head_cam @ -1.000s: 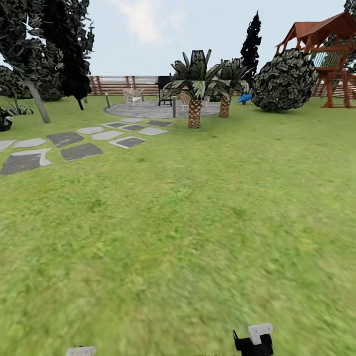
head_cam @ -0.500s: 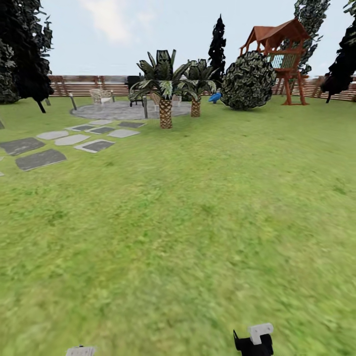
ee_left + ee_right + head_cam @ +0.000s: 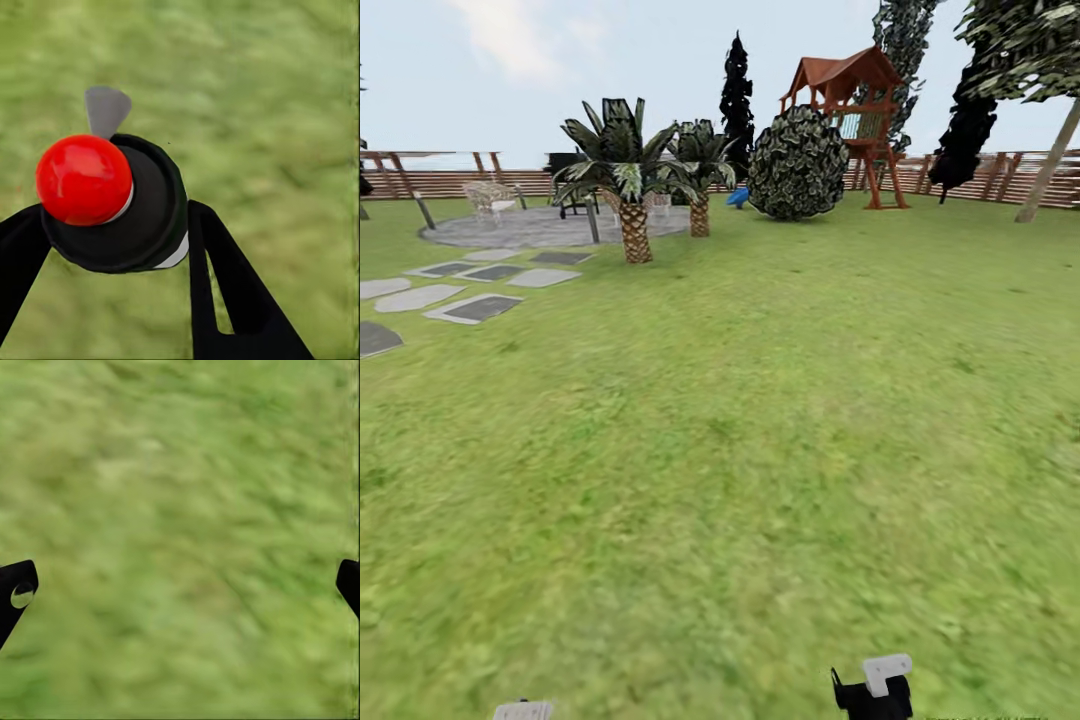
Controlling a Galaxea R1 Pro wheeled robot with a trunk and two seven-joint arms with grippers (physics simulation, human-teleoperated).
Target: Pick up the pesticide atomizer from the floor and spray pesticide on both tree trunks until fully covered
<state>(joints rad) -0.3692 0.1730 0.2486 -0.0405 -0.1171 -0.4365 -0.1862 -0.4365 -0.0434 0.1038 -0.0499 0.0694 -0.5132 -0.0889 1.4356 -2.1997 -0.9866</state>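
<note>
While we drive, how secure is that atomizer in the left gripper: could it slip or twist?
The pesticide atomizer looks rigid, so probably no flex. Its round, smooth-looking black body sits between the left gripper's thin fingers, so it may rotate or slide under jolts. It seems small and likely light, which should help the hold.

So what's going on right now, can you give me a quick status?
Left gripper shut on the pesticide atomizer. Right gripper open, empty, over grass. Open lawn ahead; a tall tree trunk far right by the fence.
</note>
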